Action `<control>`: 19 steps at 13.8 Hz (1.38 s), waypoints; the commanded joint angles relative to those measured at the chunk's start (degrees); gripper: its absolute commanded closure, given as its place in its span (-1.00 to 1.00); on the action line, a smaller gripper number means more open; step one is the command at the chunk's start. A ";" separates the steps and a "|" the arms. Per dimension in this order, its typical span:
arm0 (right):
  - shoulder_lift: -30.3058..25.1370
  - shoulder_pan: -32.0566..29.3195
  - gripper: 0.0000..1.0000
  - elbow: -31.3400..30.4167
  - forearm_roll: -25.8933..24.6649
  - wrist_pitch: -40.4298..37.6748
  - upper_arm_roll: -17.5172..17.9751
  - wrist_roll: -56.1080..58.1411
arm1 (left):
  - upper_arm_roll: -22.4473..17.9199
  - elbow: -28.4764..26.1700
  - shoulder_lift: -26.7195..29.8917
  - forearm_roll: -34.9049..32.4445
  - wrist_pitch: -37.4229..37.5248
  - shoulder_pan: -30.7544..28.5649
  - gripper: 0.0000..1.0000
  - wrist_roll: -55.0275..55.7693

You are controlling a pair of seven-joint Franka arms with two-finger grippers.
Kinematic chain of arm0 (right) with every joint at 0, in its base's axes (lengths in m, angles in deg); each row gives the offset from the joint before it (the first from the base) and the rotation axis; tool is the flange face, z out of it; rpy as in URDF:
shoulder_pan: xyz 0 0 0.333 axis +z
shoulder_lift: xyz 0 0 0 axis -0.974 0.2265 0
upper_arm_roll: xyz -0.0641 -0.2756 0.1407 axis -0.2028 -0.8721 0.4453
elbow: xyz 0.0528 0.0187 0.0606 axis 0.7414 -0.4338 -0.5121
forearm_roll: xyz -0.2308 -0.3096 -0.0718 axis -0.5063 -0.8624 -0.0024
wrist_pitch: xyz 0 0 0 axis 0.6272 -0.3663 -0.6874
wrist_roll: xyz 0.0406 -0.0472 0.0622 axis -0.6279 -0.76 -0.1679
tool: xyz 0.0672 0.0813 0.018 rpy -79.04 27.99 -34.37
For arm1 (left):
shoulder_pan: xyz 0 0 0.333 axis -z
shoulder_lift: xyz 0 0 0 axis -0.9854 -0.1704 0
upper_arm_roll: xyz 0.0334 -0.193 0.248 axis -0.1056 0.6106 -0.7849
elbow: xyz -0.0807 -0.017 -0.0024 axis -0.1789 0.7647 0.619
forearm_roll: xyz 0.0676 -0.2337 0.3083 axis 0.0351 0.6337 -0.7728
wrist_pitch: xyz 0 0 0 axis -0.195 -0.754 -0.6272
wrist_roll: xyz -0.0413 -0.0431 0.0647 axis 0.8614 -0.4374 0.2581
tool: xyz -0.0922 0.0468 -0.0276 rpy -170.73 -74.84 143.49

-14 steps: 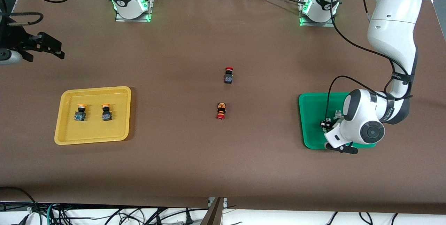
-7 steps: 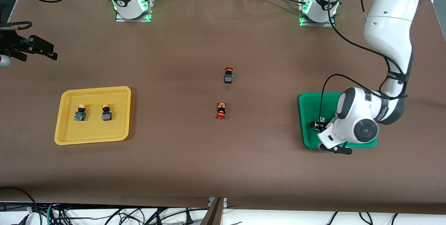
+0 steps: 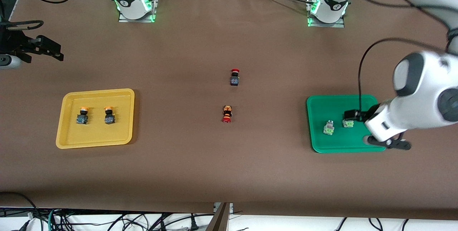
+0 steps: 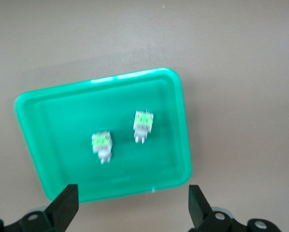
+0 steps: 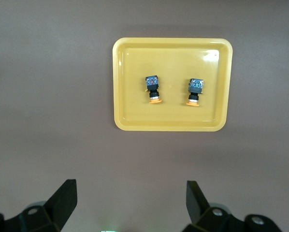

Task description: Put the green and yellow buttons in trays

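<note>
**Green and yellow buttons lie in their trays, both grippers empty**

Front view: the green tray [image 3: 343,123] sits toward the left arm's end of the table with two grey-and-green switches in it, one [image 3: 328,128] near the tray's middle and the other [image 3: 348,123] beside it, farther from the left arm's wrist. The left gripper [image 3: 384,141] hangs over the tray. The yellow tray [image 3: 96,118] lies toward the right arm's end and holds two yellow-capped buttons [image 3: 82,115] [image 3: 109,115] side by side, apart from each other. The right gripper [image 3: 46,50] waits over bare table, away from its tray. Between the trays lie a red-capped button [image 3: 234,77] and, nearer the front camera, a red-and-orange button [image 3: 227,113]; neither belongs to the task.

Left wrist view: the left gripper's fingers [image 4: 65,205] stand wide apart and hold nothing, with the green tray and both switches below.

Right wrist view: the right gripper's fingers [image 5: 62,199] are likewise spread wide and empty, over bare table beside the yellow tray and its two buttons.

Judging by their look, the buttons are small, light, rigid plastic parts, likely to tip or skid on the smooth tray floor; the squarish body offers flatter faces to pinch than the round cap.

No brand, label or writing can be read.
</note>
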 commanded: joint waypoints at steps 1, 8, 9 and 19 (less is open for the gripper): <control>0.23 1.38 -1.00 1.03 -1.25 -1.19 -0.07 0.16 | -0.02 -2.85 9.07 0.82 4.98 -0.03 -1.00 -1.24; 0.23 1.39 -1.00 1.03 -1.34 -1.10 -0.15 0.33 | -0.90 -14.32 20.85 1.26 3.88 -0.65 -1.00 0.17; 0.23 1.39 -1.00 1.03 -1.34 -1.10 -0.16 0.33 | -2.73 -18.19 24.01 1.69 2.03 -0.65 -1.00 0.08; 1.29 1.39 -1.00 1.82 -1.26 -0.66 -0.16 0.33 | -5.12 -22.45 28.26 4.67 0.43 -0.38 -1.00 3.77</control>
